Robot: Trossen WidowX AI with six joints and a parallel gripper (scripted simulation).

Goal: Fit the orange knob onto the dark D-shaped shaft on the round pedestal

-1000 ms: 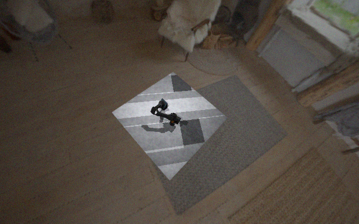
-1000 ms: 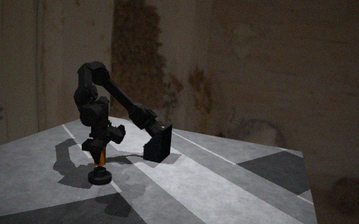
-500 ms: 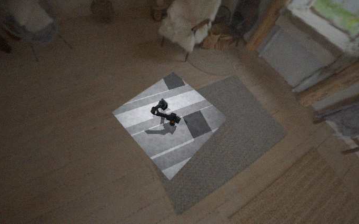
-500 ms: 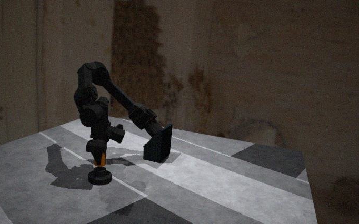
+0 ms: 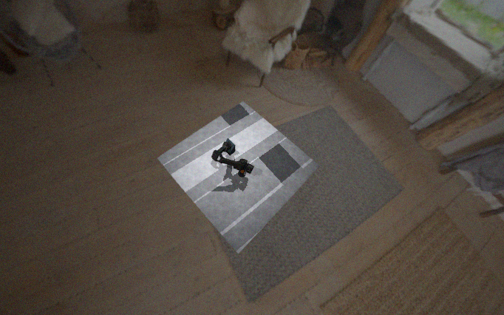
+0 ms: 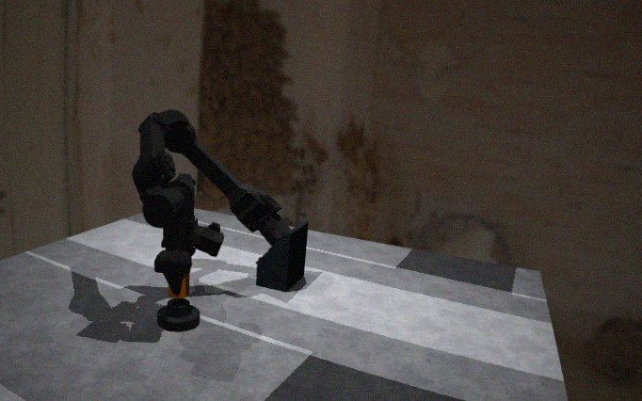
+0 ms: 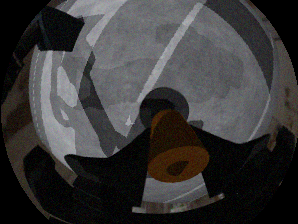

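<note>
The orange knob (image 5: pixel 242 171) (image 6: pixel 185 286) (image 7: pixel 181 137) is upright between the fingers of my gripper (image 6: pixel 178 290) (image 7: pixel 169 129). My gripper is shut on it. In the exterior view the knob's lower end is right at the top of the dark shaft (image 6: pixel 180 303), above the round black pedestal (image 6: pixel 178 322) (image 7: pixel 176 95). The pedestal's wide disc shows well below the knob. Whether knob and shaft touch is too dark to tell. In the wrist view the knob's lower end overlaps the middle of the pedestal. The shaft's flat side is hidden.
The pedestal stands on a grey patterned table top (image 5: pixel 242 219) (image 6: pixel 413 318). The arm's dark wedge-shaped base (image 5: pixel 229 145) (image 6: pixel 283 266) (image 7: pixel 60 31) stands behind and to the right of the pedestal in the exterior view. Shadows of the arm lie around the pedestal.
</note>
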